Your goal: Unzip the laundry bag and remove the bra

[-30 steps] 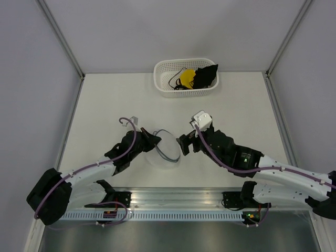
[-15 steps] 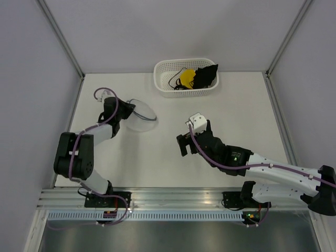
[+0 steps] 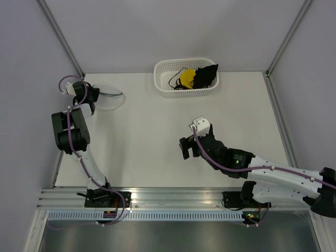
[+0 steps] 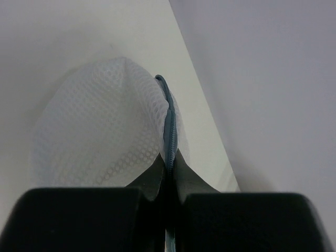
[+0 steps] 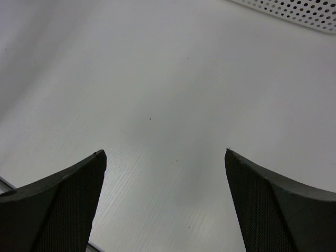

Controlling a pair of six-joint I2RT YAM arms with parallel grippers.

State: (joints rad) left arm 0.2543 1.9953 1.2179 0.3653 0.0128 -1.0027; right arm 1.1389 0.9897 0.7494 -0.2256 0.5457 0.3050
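1 overhead view; 2 close wrist views.

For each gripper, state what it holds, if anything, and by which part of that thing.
The left gripper is shut on the laundry bag, pinching its zipper rim. The right gripper is open and holds nothing.

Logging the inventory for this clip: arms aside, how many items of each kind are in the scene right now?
Mesh laundry bag: 1, pinched by the left gripper at far left.
White perforated basket: 1, at the far edge.
Bra: 1, lying in the basket.
Total: 3
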